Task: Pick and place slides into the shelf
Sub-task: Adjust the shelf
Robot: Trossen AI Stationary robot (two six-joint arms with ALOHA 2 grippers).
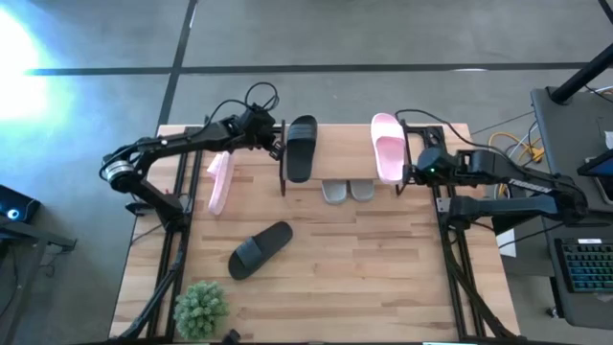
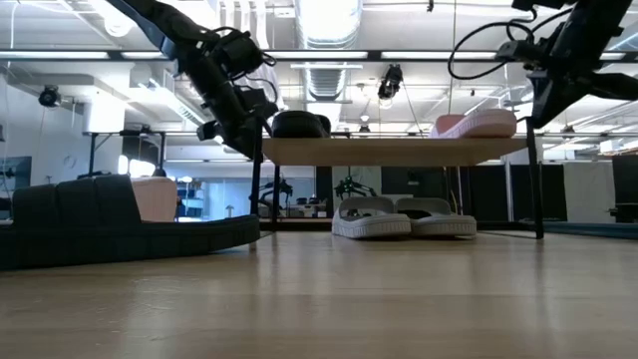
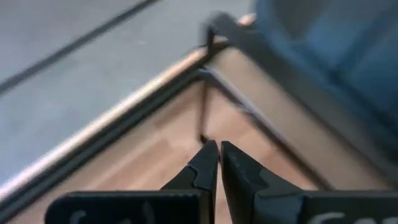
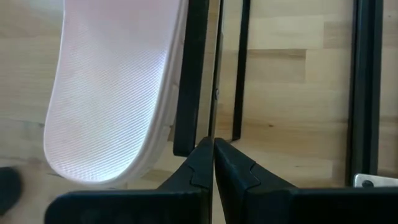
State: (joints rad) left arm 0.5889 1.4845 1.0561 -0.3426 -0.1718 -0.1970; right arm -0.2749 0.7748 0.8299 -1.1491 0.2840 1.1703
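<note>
A light wooden table (image 1: 383,278) on dark metal framing is seen from above, standing on a grey concrete floor (image 1: 364,34) crossed by dark seams. The shelf (image 1: 345,158) is set at the table's far edge. One black slide (image 1: 301,147) and one pink slide (image 1: 387,146) are laid on its plank top, well apart. The grey pair (image 1: 348,191) is tucked side by side on the table beneath it, toes outward. A second pink slide (image 1: 219,181) is left on the table, to the shelf's left. A second black slide (image 1: 260,248) is lying at an angle near the table's middle. A small green plant (image 1: 201,309) is placed at the near left corner.

The left gripper (image 1: 275,146) is held at the shelf's left end, just beside the black slide on top. Its fingers (image 3: 208,163) are drawn almost together, with nothing between them. The right gripper (image 1: 410,173) is held at the shelf's right end, beside the pink slide. Its fingers (image 4: 204,160) are closed tip to tip on nothing.

Beyond the table, an open hall is shown at table height, with ceiling ducts (image 2: 329,25), strip lights and dark partitions. A desk with a keyboard (image 1: 586,265) and loose cables is seen at the right.
</note>
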